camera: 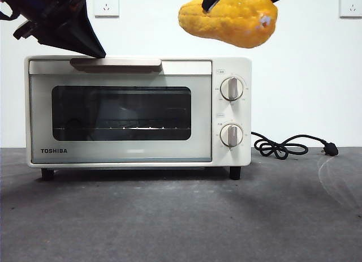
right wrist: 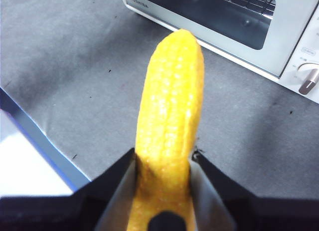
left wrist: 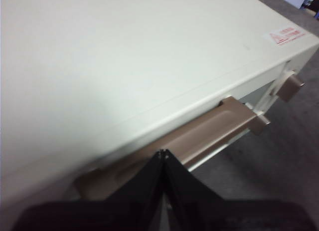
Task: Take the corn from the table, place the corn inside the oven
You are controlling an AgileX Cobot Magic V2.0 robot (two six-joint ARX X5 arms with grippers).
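The yellow-orange corn hangs high in the air above the oven's right side, with my right gripper shut on it; the cob fills the right wrist view over the grey table. The cream TOSHIBA oven stands with its dark glass door closed. My left gripper is shut, its tips resting at the beige bar handle on the door's top edge; in the front view it is the dark arm at the upper left by the handle.
Two round knobs sit on the oven's right panel. A black cord with plug lies on the table right of the oven. The table's edge shows close by in the right wrist view.
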